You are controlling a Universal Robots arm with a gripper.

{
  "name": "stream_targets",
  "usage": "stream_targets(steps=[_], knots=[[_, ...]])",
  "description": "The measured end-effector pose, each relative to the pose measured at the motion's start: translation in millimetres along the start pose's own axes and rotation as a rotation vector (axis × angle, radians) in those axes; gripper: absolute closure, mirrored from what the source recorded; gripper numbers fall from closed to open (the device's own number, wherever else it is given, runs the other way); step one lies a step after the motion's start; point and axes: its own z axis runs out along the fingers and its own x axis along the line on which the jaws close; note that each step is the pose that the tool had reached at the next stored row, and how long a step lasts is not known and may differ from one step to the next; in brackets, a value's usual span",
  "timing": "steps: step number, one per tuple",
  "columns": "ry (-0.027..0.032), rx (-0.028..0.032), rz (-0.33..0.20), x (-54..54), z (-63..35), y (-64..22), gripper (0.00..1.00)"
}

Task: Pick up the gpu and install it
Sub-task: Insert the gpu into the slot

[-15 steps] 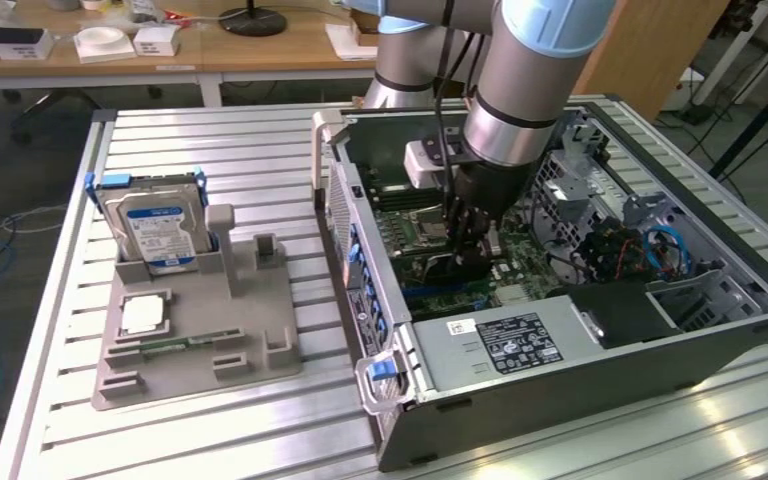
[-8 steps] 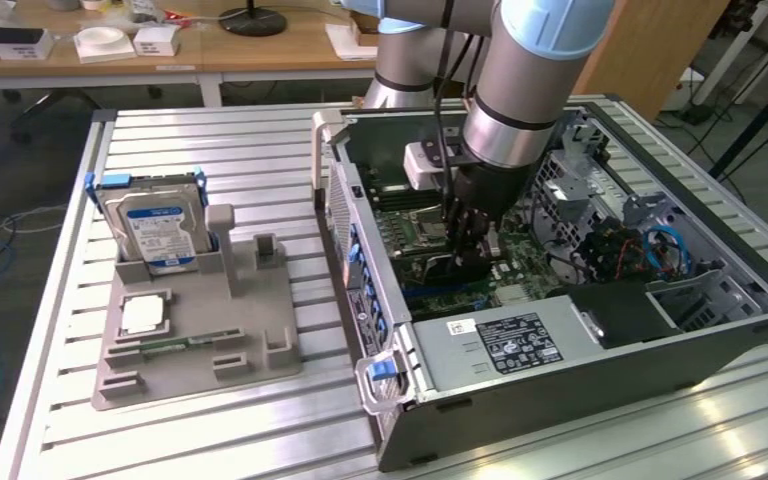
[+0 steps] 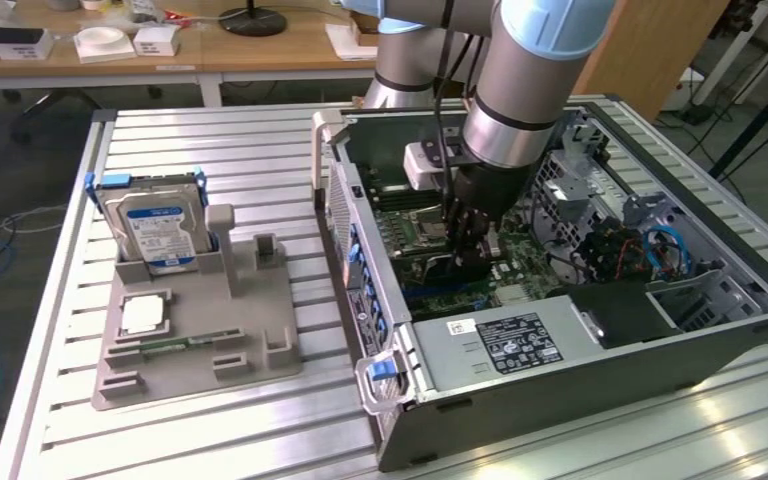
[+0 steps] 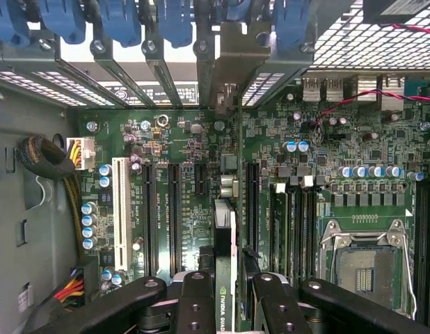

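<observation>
Looking down past the gripper (image 4: 225, 282) in the wrist view, we saw its black fingers (image 4: 194, 299) pinching the gpu (image 4: 225, 250) from both flat sides, so the card already sat between the jaws and not off to either side of them. The gpu stood on edge above the green motherboard (image 4: 180, 139), and its long axis ran parallel to the long black expansion slots (image 4: 174, 216), pointing toward the row of rear slot covers (image 4: 124, 69). It hung between two of those slots, near both, but we could not tell which one lay directly beneath its lower edge, nor whether that edge touched the board. The card showed as a thin dark strip with a pale rim and a green-and-white NVIDIA label on the edge facing the camera. A brass-coloured metal bracket (image 4: 225, 62) stood in line with it at the rear wall, though we could not tell whether it belonged to the card. In the exterior view the gripper (image 3: 471, 245) reached down into the open computer case (image 3: 598, 370), well apart from the hard drive (image 3: 157, 225) standing in the grey fixture (image 3: 197, 340) on the exterior view's left.
</observation>
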Motion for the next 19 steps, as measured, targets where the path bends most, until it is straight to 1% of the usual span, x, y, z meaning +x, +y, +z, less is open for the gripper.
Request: stream_targets(steps=[15, 19], knots=[[0.0003, -0.0001, 0.000, 0.1, 3.6, 0.0, 0.74], [-0.0004, -0.0001, 0.000, 0.1, 4.1, 0.0, 0.74]])
